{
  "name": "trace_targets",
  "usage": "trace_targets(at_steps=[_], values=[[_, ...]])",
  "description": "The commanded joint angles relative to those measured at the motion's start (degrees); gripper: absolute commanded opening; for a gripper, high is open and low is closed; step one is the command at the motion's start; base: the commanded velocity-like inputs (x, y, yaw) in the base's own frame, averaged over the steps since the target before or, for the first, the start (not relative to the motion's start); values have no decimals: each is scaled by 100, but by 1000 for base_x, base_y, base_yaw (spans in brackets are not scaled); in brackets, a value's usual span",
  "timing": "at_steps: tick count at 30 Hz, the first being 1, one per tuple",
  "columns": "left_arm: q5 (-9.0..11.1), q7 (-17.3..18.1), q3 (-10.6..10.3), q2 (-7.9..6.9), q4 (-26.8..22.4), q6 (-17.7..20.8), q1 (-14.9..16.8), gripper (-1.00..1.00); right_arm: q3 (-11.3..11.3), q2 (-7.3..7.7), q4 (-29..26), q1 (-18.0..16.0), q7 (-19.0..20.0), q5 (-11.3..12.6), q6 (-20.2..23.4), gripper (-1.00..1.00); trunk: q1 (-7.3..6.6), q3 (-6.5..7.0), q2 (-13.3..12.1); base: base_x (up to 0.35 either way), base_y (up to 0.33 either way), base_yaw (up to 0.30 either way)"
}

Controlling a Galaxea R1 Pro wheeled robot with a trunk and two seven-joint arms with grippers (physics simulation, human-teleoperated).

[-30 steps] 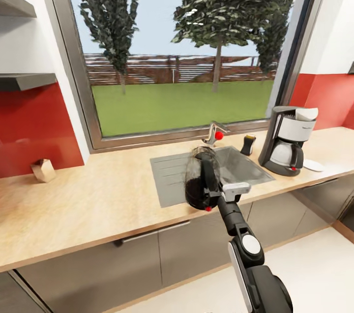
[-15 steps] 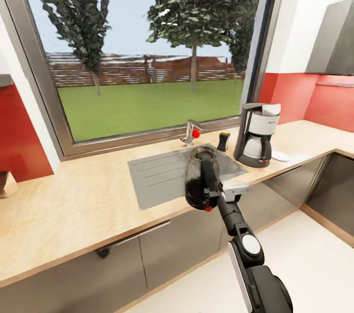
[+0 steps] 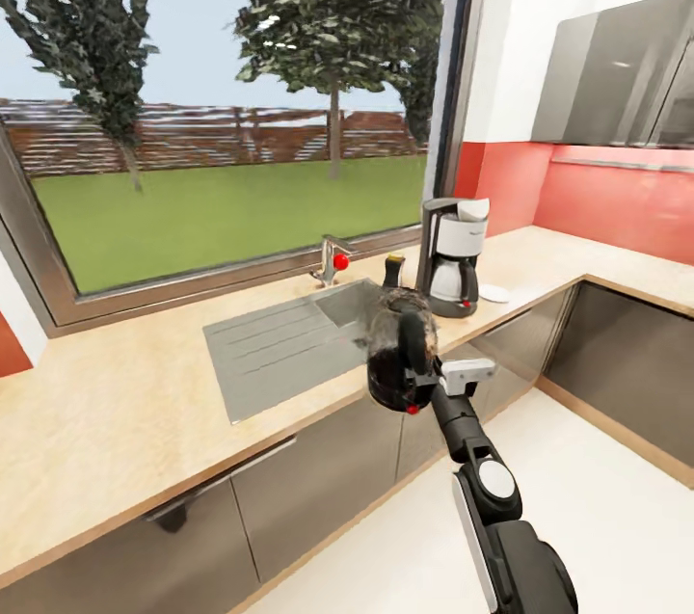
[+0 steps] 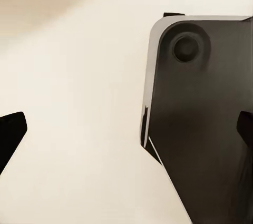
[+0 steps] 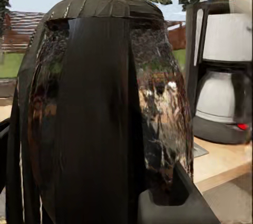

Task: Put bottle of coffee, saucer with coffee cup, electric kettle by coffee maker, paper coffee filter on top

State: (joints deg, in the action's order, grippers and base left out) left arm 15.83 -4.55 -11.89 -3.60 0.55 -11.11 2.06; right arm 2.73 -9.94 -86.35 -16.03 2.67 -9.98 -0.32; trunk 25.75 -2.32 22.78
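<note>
Right hand (image 3: 421,381) clamped on the electric kettle (image 3: 397,361), aloft before the bench (image 3: 116,421); coffee maker (image 3: 451,257) beyond. Left hand's (image 4: 126,129) fingers apart.

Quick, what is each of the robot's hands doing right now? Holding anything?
Left hand: open and holding nothing, its dark fingertips wide apart.
Right hand: closed on the electric kettle by its black handle, carrying it in front of the kitchen countertop.
</note>
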Motion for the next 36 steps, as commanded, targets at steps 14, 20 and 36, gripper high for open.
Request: trace_targets(at_steps=[14,20,36], values=[[35,-11,-68,17,7,-22,5,100,-879,-6,-75,-6,23,-48,-21,-100,3,-13,14,0,0,-286],[35,-11,-68,9,7,-22,5,100,-871,-6,-75,-6,23,-48,-29,-100,3,-13,14,0,0,-290],[32,-7,-59,-4,7,-31,5,100,-864,-6,-75,-6,23,-48,-29,-100,3,-13,14,0,0,-300]])
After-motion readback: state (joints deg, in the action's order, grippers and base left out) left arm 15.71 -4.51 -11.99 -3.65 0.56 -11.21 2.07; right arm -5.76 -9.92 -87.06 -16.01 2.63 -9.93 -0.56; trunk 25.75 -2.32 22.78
